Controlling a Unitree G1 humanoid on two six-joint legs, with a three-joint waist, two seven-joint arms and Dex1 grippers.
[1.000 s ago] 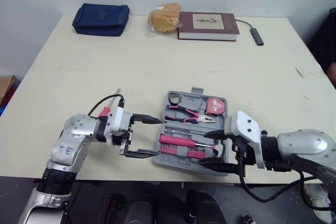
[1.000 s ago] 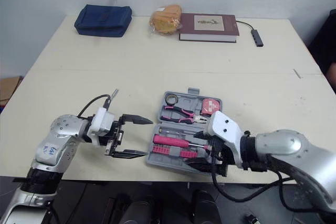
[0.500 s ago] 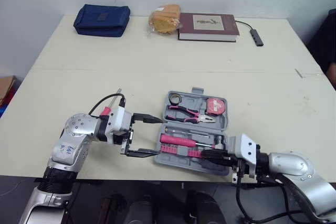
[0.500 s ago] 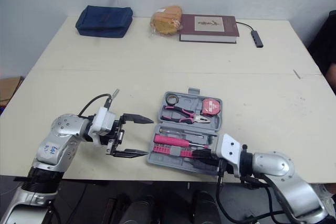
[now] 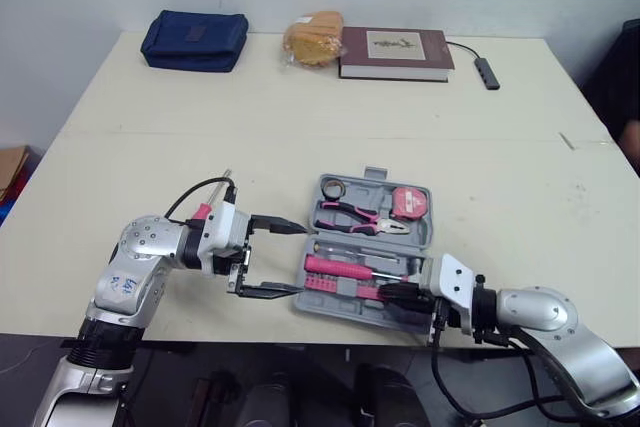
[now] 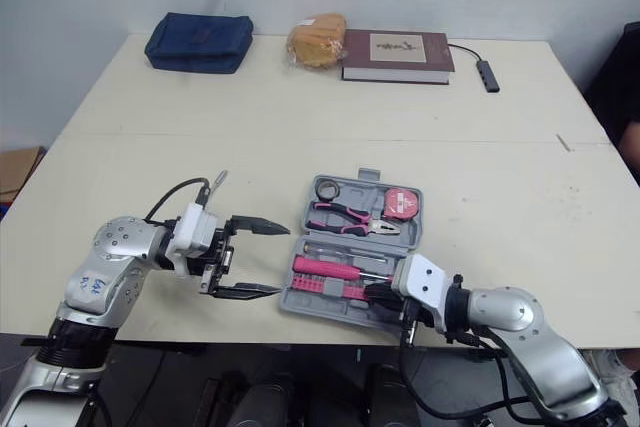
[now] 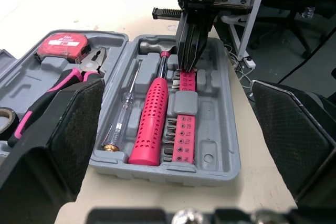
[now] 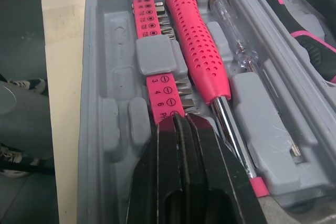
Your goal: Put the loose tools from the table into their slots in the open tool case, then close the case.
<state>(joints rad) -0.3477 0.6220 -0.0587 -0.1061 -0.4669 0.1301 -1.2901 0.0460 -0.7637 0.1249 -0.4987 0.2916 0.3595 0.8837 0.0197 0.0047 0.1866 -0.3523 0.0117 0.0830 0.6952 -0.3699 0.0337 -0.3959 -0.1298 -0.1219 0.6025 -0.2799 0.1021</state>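
Tool case (image 7: 212, 129) lay open, long axis left–right. Right gripper (image 8: 178, 121), fingers pressed together, touched the pink bit strip (image 8: 165, 90) in its near half — left gripper (image 5: 300, 259) spread wide, just left.

Along the far edge of the tabletop (image 5: 300, 117) four things are seen: a dark blue zipped pouch (image 5: 193, 38) is set near the far left corner, and a bagged bread loaf (image 5: 312, 35) lies touching a maroon book (image 5: 396, 51) near the middle. A small grey adapter (image 5: 488, 71) with a black cable is placed by the far right corner.
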